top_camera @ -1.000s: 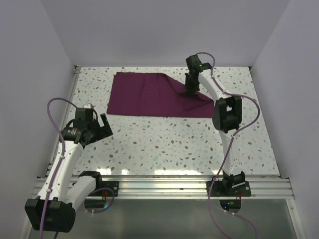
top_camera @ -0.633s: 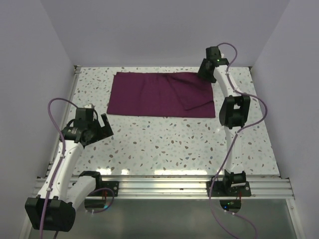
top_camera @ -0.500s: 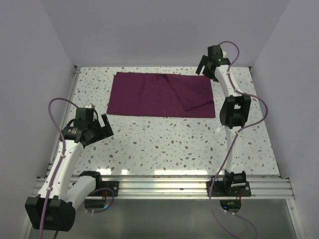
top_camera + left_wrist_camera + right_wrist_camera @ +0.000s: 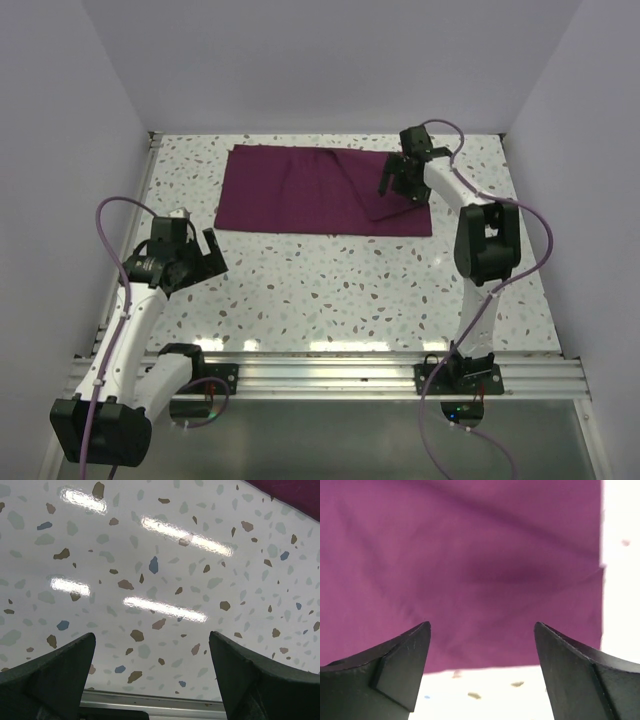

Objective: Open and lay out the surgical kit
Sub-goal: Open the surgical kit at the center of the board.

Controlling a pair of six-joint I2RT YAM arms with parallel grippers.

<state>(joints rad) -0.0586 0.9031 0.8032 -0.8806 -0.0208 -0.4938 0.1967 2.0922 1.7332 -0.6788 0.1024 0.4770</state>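
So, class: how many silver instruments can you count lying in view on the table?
0. Only the maroon cloth shows on the table, its right part folded over; instruments may be hidden under it.

bright, even overhead light; strip-lamp glare streaks the table [image 4: 165,565] (washed white in the right wrist view), soft shadows, slight blur.

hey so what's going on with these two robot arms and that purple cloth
The purple cloth lies spread at the far side of the speckled table, with one fold showing near its right end. The right gripper hangs over that end, jaws open and holding nothing. The left gripper sits near the table's left edge, jaws open and empty, away from the cloth. No tray or instruments are visible.
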